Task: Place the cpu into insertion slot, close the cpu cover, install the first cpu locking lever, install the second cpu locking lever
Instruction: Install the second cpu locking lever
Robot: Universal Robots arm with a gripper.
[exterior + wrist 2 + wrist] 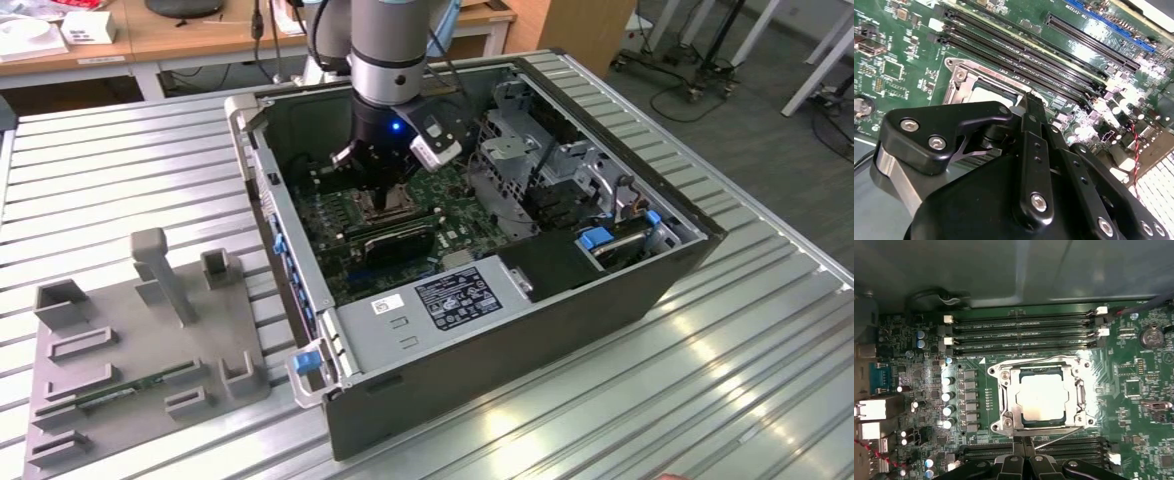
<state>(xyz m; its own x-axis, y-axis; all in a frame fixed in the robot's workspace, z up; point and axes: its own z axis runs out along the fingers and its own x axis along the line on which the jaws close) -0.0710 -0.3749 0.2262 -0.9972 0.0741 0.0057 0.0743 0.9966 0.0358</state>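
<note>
The jaws stood pressed together with nothing held between them, the gripper (1024,444) poised at the edge of the insertion slot (1041,396), its tip near a thin locking lever (1054,438) running beside that side of the frame. In the first wrist view the cpu (1044,397) already lay flat in the slot, and the cpu cover (1006,399) looked folded down around it, its silvery frame ringing the chip's pale top. In the second wrist view the closed fingertips (1033,107) sat just beside the socket's metal rim, with the long memory slots (1019,52) beyond. The exterior view placed the arm upright inside the open computer case (641,290), which sat on a ribbed metal table (120,170) near a grey fixture tray (134,385). Judged from this, the work stood at the first lever: doing it well would call for bearing only on the wire lever, pressing steadily, keeping clear of the board's small parts, and not skidding onto the cover.
</note>
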